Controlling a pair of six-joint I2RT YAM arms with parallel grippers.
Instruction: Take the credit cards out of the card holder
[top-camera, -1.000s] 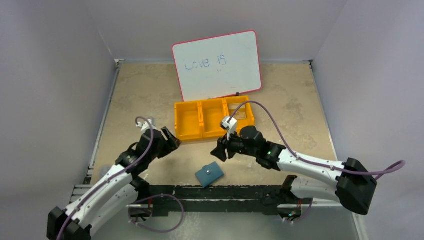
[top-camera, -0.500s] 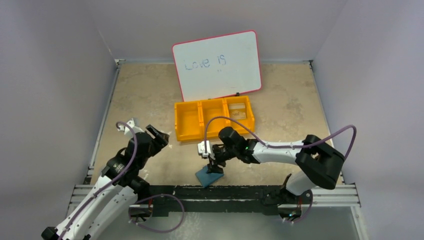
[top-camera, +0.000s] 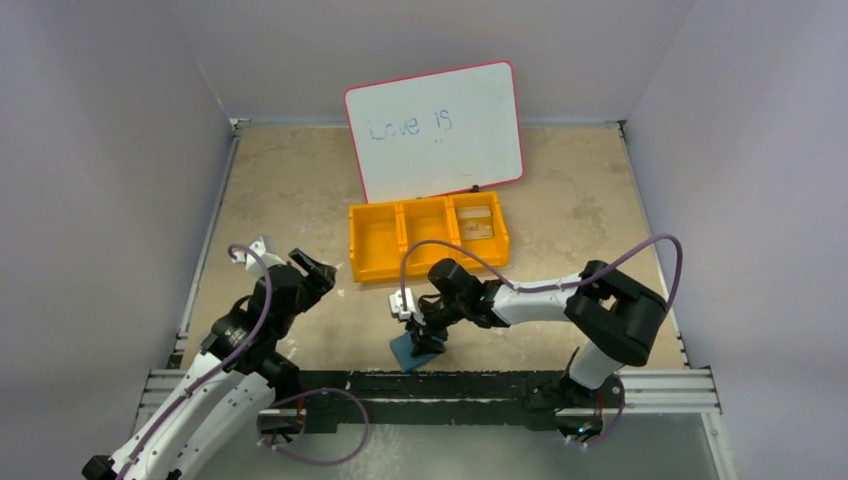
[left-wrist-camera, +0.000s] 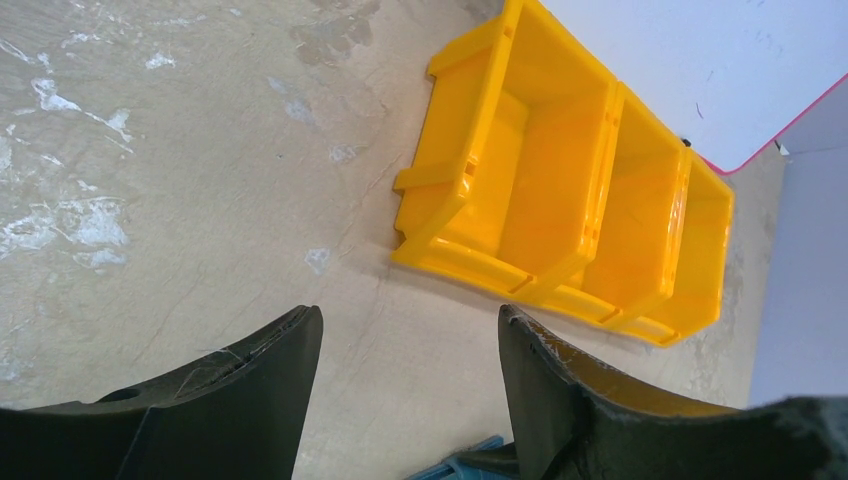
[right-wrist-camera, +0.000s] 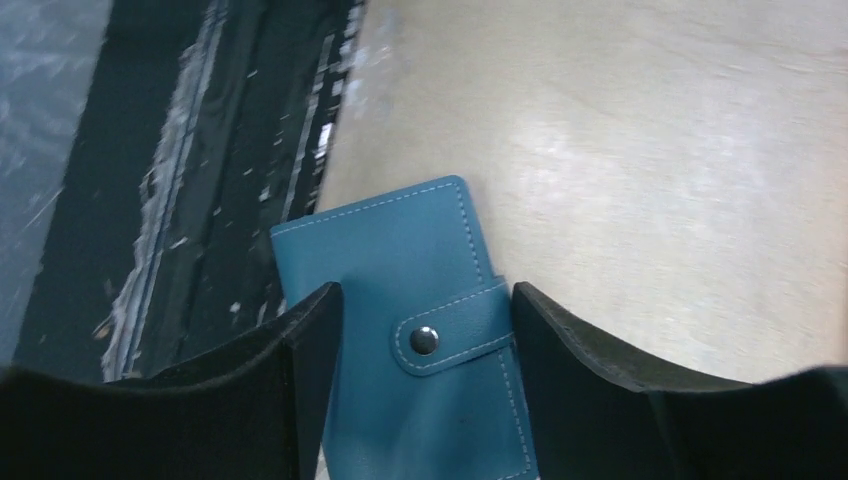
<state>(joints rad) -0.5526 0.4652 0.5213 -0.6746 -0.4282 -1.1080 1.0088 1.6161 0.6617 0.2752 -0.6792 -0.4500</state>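
Right gripper (right-wrist-camera: 422, 300): jaws wide, gripping nothing, set low over the holder with one finger on each side of its tab.
Left gripper (left-wrist-camera: 410, 315): jaws wide and empty, hanging over bare table at about 8 o'clock from the bin.
Holder (right-wrist-camera: 390, 250): flat on the table by its near edge, at 6 o'clock from the bin and partly under the right gripper.
Look: teal-blue, pale stitching round the edge, folded shut, with the tab (right-wrist-camera: 462, 322) strapped across it and the stud (right-wrist-camera: 424, 341) fastened.
Handling: I'd judge it light, soft and bendy, and apt to skate on the smooth table if tugged by one hand alone.
Hold: take the tab's rounded end by the stud while the other hand pins the body.
Cards: none show while it is closed. I'd expect them to be thin, stiff and slick, best pinched by an exposed edge.
Bin (top-camera: 400, 206): orange, three compartments. Something tan lies in the right one, too small to name.
Whiteboard (top-camera: 435, 130): at 12 o'clock behind the bin.
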